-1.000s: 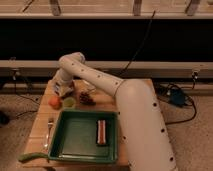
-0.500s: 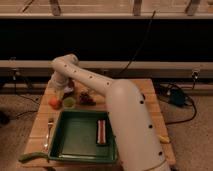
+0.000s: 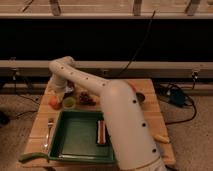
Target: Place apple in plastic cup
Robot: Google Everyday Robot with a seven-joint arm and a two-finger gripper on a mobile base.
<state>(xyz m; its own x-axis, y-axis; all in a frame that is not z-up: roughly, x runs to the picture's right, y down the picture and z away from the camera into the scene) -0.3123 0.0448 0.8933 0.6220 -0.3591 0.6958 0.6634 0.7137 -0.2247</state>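
the big white arm (image 3: 120, 125) takes up the middle of the frame, rising from the lower right and bending over at upper left, so it covers a lot of the wooden table (image 3: 150, 116). a green tray (image 3: 75, 139) sits at lower centre with a reddish bar (image 3: 101, 132) in it and a fork (image 3: 49, 131) along its left edge. a dark red lump (image 3: 86, 98) sits just right of the plastic cup (image 3: 69, 103). the gripper (image 3: 62, 93) hangs at left of centre, jaws spread and empty. the apple (image 3: 54, 102) is on the table just below-left of it, right beside the cup.
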